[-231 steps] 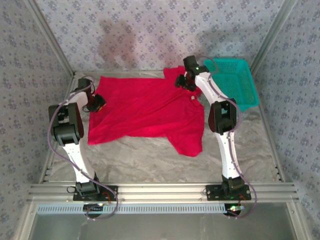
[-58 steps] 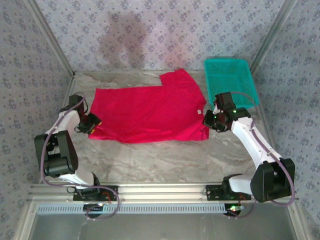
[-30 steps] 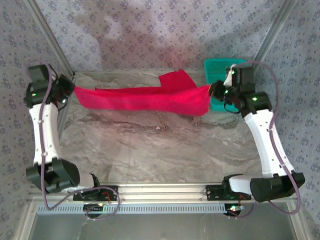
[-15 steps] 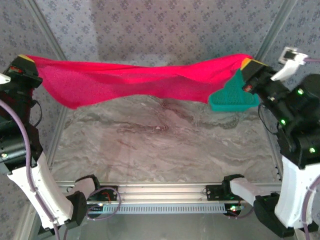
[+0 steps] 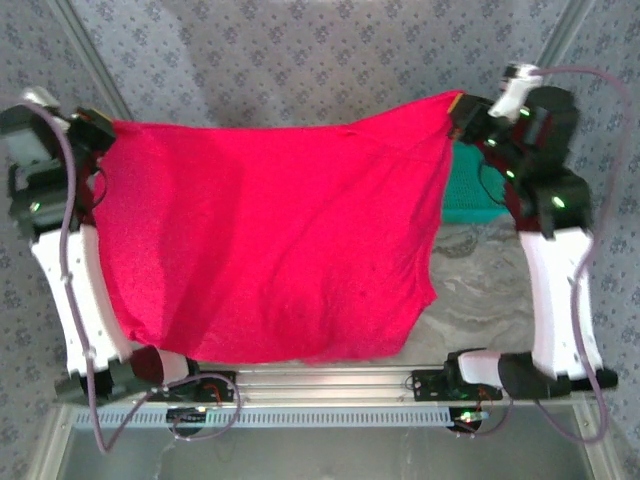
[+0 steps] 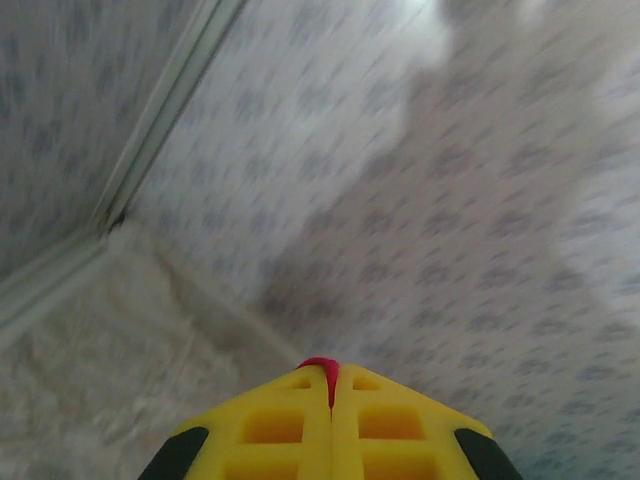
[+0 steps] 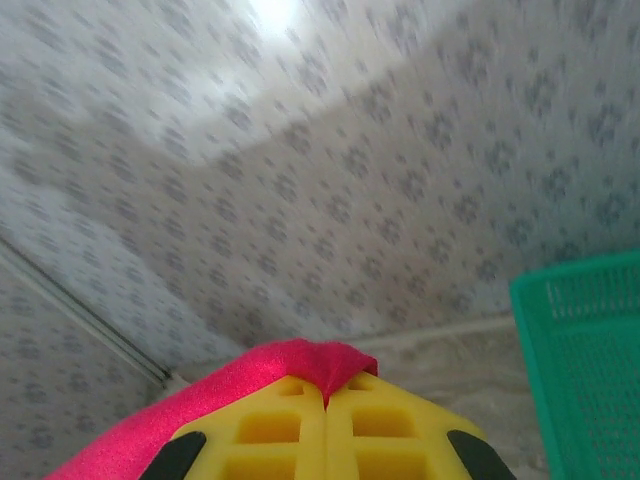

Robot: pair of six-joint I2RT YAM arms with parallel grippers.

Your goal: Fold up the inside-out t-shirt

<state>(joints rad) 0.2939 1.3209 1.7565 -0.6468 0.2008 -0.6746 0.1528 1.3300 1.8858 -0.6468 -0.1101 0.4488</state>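
— Where is the shirt?

— The red t-shirt (image 5: 270, 240) is up in the air, spread as one broad sheet between the two pincers. Its top edge runs from one to the other and the rest hangs down below them, with the bottom hem reaching down to the arm bases at the near rail.

— What is the left pincer doing?

— The left pincer (image 5: 103, 128) is raised high at the left side and clamped on the shirt's upper left corner. Its wrist camera shows the yellow jaws pressed together, with a thin sliver of red cloth poking out at their tip.

— And the right one?

— The right pincer (image 5: 462, 108) is also raised and holds the upper right corner. Its jaws are closed too, and a fold of red cloth bulges over their tip and trails off to the left.

— Is there anything else near them?

— A green basket (image 5: 465, 195) sits below the right pincer, partly hidden behind the shirt's right edge. In the right wrist view it shows to the right of the jaws. The marbled table (image 5: 490, 290) shows under that pincer, to the right of the hanging cloth. A patterned wall (image 5: 300, 60) stands beyond both pincers.
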